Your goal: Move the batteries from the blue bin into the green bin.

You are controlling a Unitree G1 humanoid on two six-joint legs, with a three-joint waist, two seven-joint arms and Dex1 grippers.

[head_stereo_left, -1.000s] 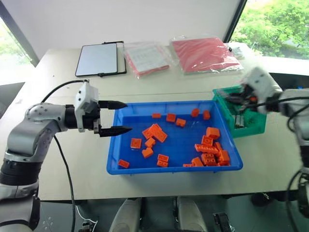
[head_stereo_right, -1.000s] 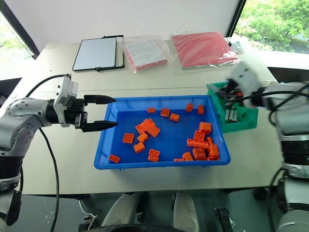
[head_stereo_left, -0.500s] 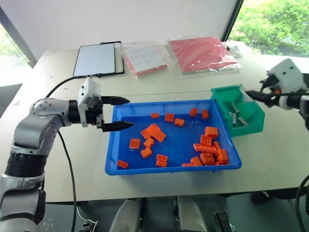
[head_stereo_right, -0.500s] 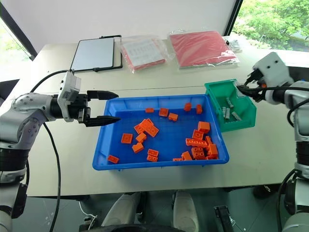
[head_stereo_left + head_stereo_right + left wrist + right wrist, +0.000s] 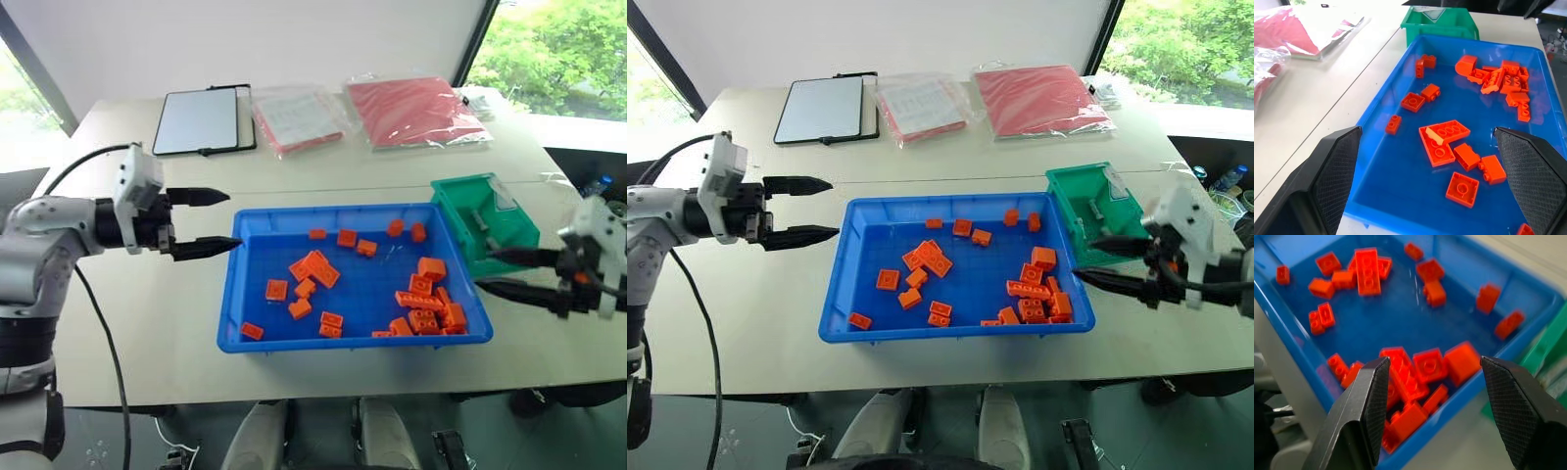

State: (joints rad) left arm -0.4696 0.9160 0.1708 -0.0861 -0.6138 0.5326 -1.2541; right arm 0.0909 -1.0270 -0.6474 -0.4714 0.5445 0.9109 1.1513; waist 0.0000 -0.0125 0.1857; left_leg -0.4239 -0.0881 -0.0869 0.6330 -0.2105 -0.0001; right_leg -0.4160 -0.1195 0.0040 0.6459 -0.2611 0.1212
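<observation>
From the head views, the large shallow bright-blue plastic bin (image 5: 257,338) sits mid-table holding scattered orange toy bricks (image 5: 313,267). The small deep green plastic bin (image 5: 509,230) touches its far right corner; the small silver-grey cylindrical batteries (image 5: 1095,209) lie inside it, though they are too small to count. The left gripper (image 5: 217,221) hangs spread and empty just outside the blue bin's left rim. The right gripper (image 5: 490,269) hangs spread and empty at the blue bin's right rim, just in front of the green bin.

The left wrist view looks across the bricks; the green bin's interior is hidden behind its wall.

The right wrist view is blurred, with the green bin cut off at the edge.
</observation>
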